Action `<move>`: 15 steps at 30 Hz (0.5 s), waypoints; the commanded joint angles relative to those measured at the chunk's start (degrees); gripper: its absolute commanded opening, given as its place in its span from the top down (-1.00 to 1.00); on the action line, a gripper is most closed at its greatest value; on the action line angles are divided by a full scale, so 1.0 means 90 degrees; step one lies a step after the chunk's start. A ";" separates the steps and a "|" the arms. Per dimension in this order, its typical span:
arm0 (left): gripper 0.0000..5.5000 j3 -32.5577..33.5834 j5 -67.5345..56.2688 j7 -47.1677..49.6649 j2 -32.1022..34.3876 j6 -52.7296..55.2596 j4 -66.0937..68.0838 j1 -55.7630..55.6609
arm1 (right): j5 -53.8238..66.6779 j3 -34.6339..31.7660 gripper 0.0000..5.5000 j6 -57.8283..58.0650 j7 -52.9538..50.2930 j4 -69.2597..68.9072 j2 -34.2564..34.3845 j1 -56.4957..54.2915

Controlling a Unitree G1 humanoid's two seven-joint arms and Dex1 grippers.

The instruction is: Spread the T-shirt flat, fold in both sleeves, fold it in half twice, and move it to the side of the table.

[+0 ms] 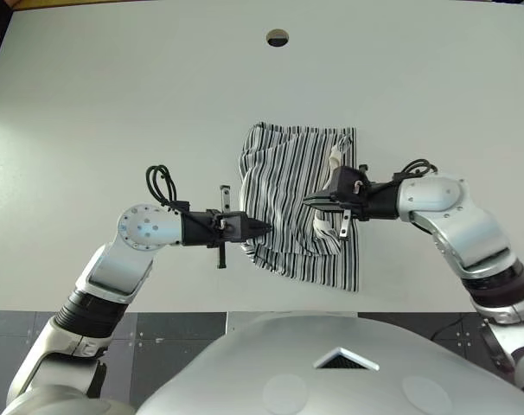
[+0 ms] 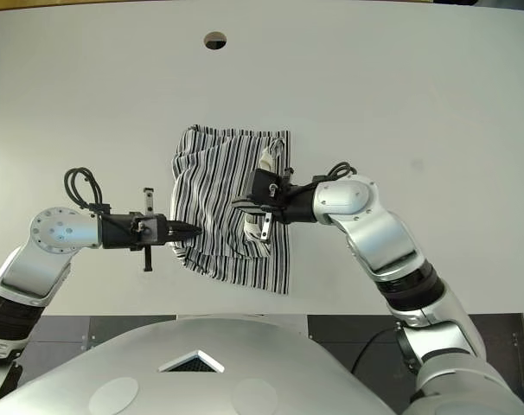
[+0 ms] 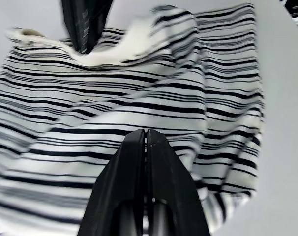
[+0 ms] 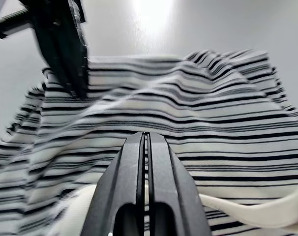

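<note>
One striped T-shirt (image 1: 284, 169) lies rumpled and partly doubled over on the white table (image 1: 106, 104), towards the near edge and well short of the one round hole (image 1: 277, 37) at the far side. I have two grippers on it: my left gripper (image 1: 260, 229) at the shirt's left edge, and my right gripper (image 1: 310, 200) over its right half, just beside the white collar. On both, the two fingers are pressed together, and I see no cloth caught between either pair.
</note>
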 commanded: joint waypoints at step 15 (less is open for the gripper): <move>0.86 0.1308 -0.0223 0.0532 0.0156 -0.1185 0.0478 0.0270 | -0.0885 -0.1728 0.89 -0.4250 0.0020 -0.0235 -0.1779 0.2001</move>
